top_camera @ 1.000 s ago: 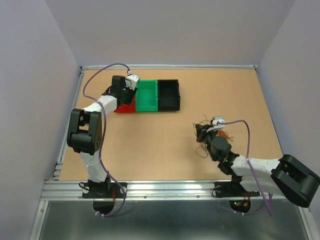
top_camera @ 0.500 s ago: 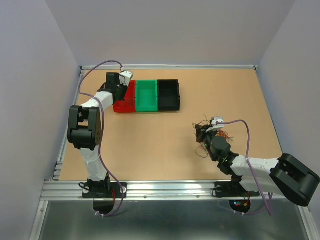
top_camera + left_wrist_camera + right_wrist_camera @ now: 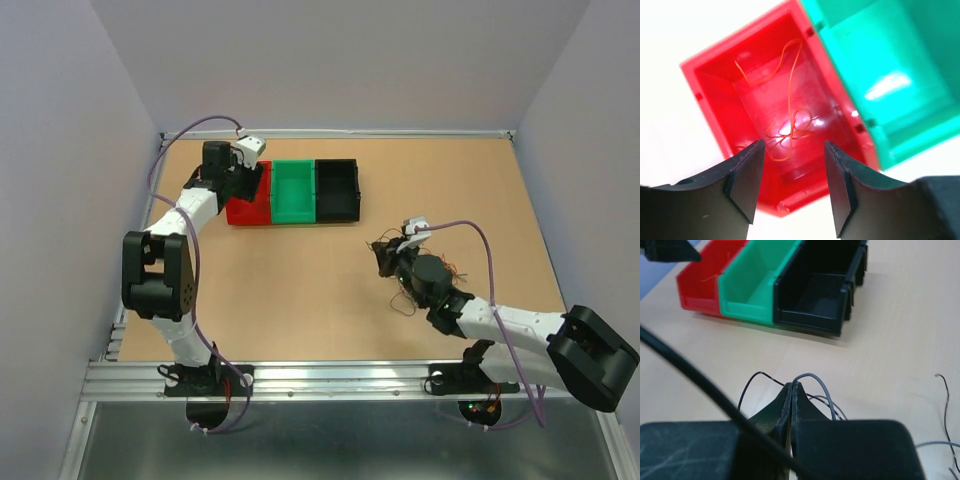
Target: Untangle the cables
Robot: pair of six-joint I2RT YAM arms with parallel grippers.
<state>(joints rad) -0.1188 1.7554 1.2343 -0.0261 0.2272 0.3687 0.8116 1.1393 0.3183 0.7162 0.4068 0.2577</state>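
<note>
Thin orange cables (image 3: 790,132) lie curled on the floor of the red bin (image 3: 715,115). My left gripper (image 3: 793,147) hangs open just above them, holding nothing; from above it (image 3: 250,178) sits over the red bin (image 3: 243,210). A tangle of dark and orange cables (image 3: 405,285) lies on the table at the right. My right gripper (image 3: 792,385) is shut on a grey cable (image 3: 820,382) that loops out of its tips, and a black cable (image 3: 747,385) arches beside them. From above, the right gripper (image 3: 385,255) is at the tangle's left edge.
A green bin (image 3: 295,190) and a black bin (image 3: 337,188) stand in a row right of the red one. One loose thin wire (image 3: 946,405) lies on the table at the right. Purple arm cords loop above both arms.
My left gripper has risen over the red bin. My right gripper has shifted left and farther away, dragging the held cable with it.
</note>
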